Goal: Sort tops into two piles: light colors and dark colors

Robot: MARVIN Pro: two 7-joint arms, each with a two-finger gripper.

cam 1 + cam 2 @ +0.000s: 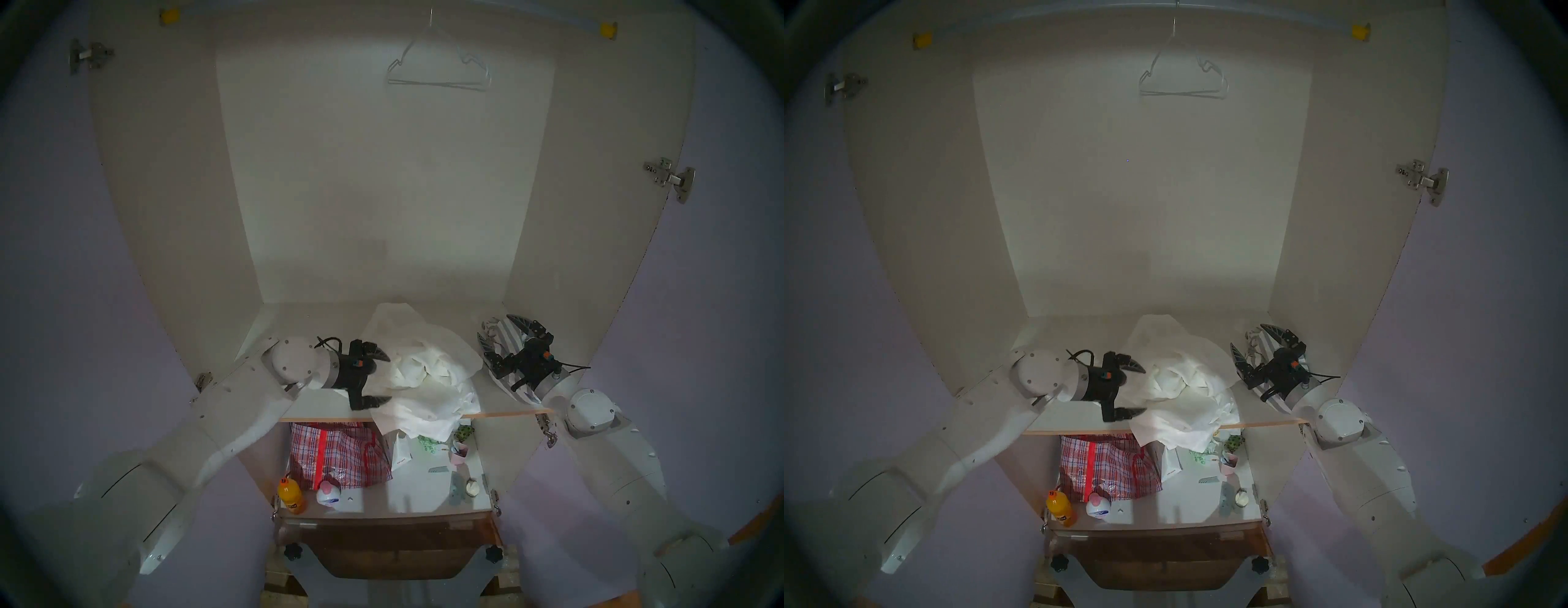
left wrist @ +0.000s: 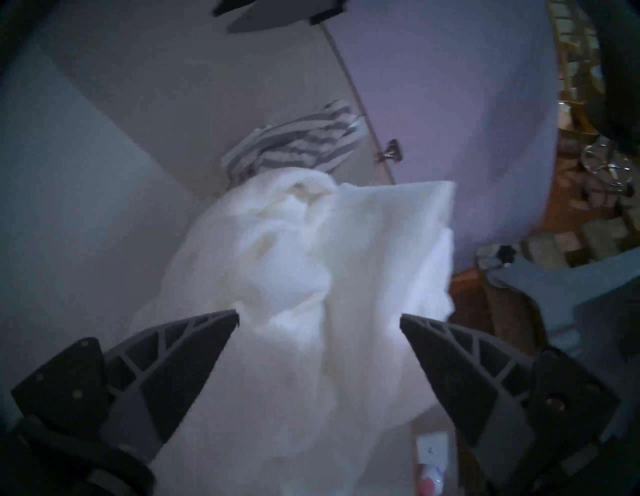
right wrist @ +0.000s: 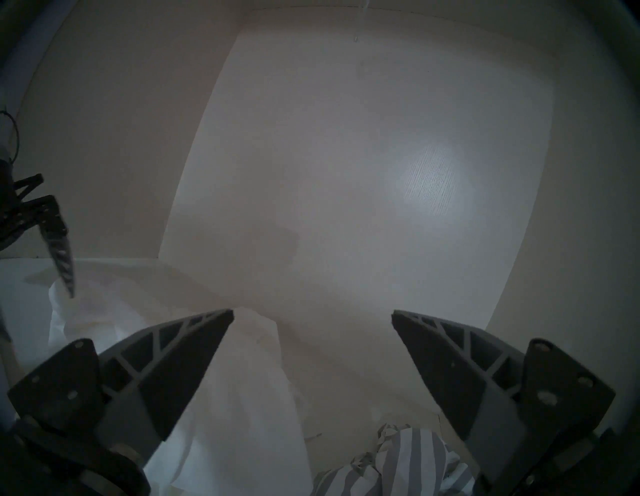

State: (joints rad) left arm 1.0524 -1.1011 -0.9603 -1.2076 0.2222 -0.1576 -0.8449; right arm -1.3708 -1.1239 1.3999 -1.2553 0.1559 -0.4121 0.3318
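Note:
A big heap of white and cream tops (image 1: 424, 369) lies in the middle of the wardrobe shelf and hangs over its front edge; it also shows in the other views (image 1: 1183, 390) (image 2: 311, 277) (image 3: 242, 398). A small bundle of grey-and-white striped cloth (image 1: 504, 337) (image 1: 1261, 344) (image 2: 294, 145) (image 3: 405, 460) lies at the shelf's right end. My left gripper (image 1: 388, 378) (image 1: 1144, 390) (image 2: 319, 315) is open and empty at the heap's left edge. My right gripper (image 1: 493, 325) (image 1: 1247, 335) (image 3: 312, 311) is open and empty just above the striped bundle.
The shelf's wooden front edge (image 1: 509, 412) runs below both grippers. On the lower shelf stand a red-and-blue checked bag (image 1: 335, 454), an orange bottle (image 1: 290, 494) and a pink cup (image 1: 458, 452). A wire hanger (image 1: 437, 68) hangs overhead. Cabinet walls close both sides.

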